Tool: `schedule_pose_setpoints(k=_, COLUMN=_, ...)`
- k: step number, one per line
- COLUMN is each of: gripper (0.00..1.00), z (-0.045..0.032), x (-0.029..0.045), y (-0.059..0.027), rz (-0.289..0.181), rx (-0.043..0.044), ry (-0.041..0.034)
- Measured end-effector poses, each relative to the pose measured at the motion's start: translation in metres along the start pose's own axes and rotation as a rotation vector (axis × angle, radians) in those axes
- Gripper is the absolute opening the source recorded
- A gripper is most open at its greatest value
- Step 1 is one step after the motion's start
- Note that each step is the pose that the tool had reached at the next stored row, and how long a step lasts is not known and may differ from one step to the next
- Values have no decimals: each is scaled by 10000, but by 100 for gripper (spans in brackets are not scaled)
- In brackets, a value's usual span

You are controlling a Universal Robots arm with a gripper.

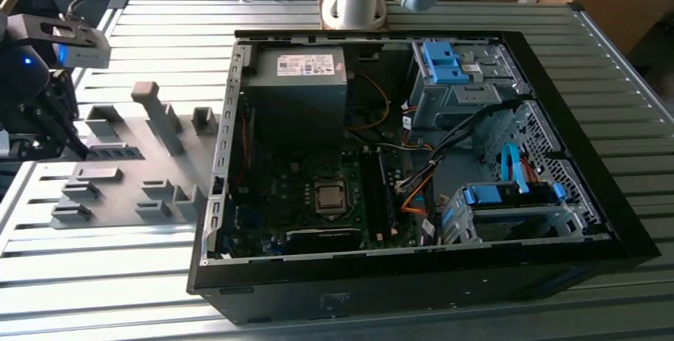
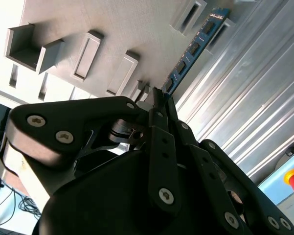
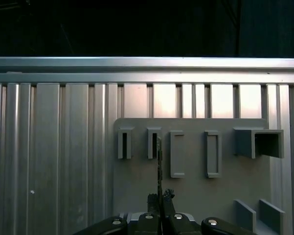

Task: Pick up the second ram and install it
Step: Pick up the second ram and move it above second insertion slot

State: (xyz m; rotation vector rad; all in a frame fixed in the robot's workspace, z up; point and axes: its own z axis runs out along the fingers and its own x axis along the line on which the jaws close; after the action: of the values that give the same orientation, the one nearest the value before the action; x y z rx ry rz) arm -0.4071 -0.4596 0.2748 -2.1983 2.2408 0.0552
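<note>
One end of the second ram (image 2: pixel 191 49) is pinched tight by the claw (image 2: pixel 159 95), above the gray tray (image 3: pixel 195 196) near the edge of the desk (image 3: pixel 49 147). It could be dropped or bent if bumped against the tray.

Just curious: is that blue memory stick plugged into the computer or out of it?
Out: the tool grips the second ram at the grey tray, beside the computer.

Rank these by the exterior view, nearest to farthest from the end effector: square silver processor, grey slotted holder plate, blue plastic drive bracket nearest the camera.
The end effector, shut on the blue-green second ram, is at the exterior view's left.
1. Grey slotted holder plate: beside it.
2. Square silver processor: mid-case.
3. Blue plastic drive bracket: exterior view's right.
</note>
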Motion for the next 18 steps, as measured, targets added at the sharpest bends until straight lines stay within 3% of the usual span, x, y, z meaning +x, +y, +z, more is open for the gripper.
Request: schedule_pose_setpoints(k=18, gripper=14, z=-122, x=-3, y=3, rz=0, rx=0, ry=0)
